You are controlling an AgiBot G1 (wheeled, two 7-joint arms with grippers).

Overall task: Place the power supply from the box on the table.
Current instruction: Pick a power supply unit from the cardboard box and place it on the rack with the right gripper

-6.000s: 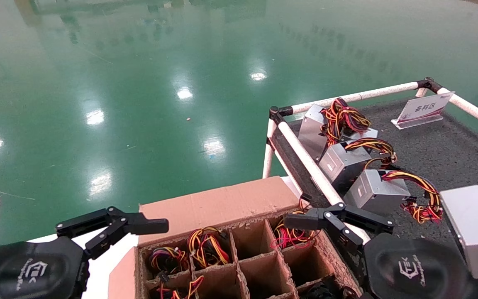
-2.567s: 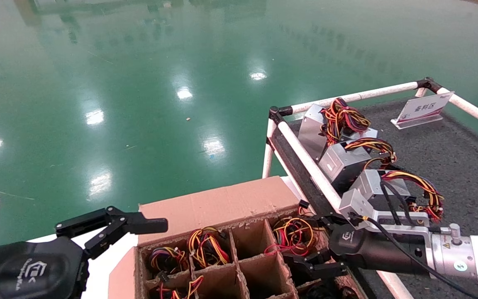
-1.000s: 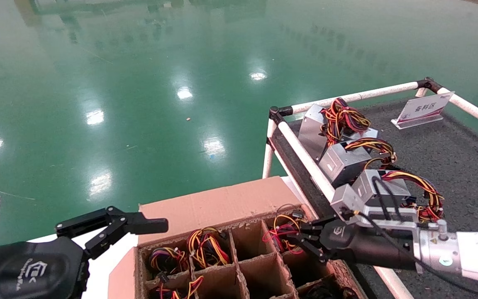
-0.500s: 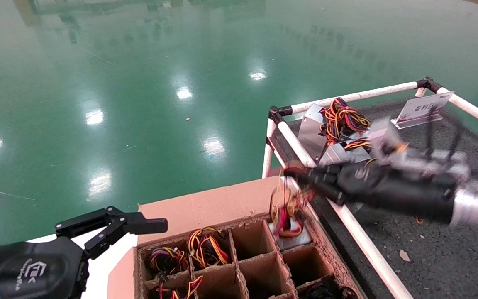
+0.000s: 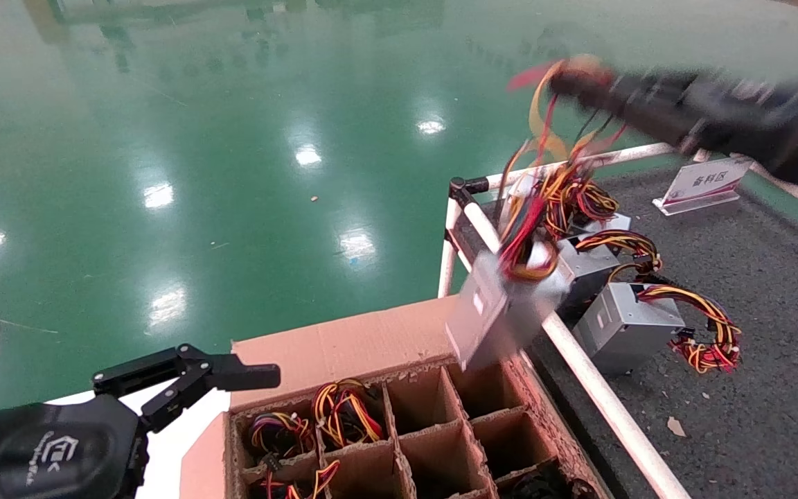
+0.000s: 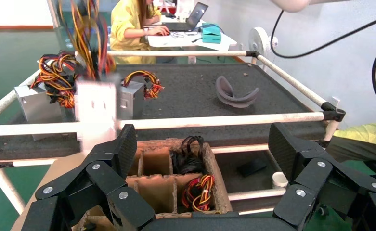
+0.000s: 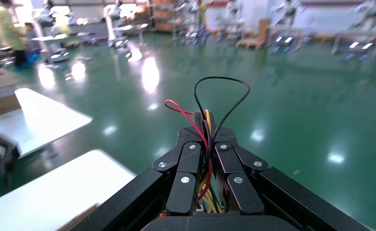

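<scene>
The power supply [image 5: 499, 315] is a silver-grey case hanging tilted in the air over the far right corner of the box [image 5: 357, 343], by the table's rail. Its loose red, yellow and orange wires [image 5: 534, 201] run up to my right gripper [image 5: 572, 76], which is shut on them high above the table [image 5: 759, 277]. The right wrist view shows red, black and yellow wires pinched in that gripper [image 7: 204, 126]. My left gripper [image 5: 233, 378] stays parked at the box's left, open [image 6: 202, 144] and holding nothing. From there the hanging power supply [image 6: 97, 113] shows beyond the box [image 6: 214, 173].
Three other silver units with tied wire bundles [image 5: 624, 326] lie along the table's left edge. A white rail [image 5: 600, 398] separates box and table. A small white sign [image 5: 707, 181] stands at the back. A grey curved object [image 6: 236, 94] lies on the table.
My right gripper closed on the wires in the box's far right cell, then rose quickly up and to the right. The power supply came out of its cell and now hangs in the air.
</scene>
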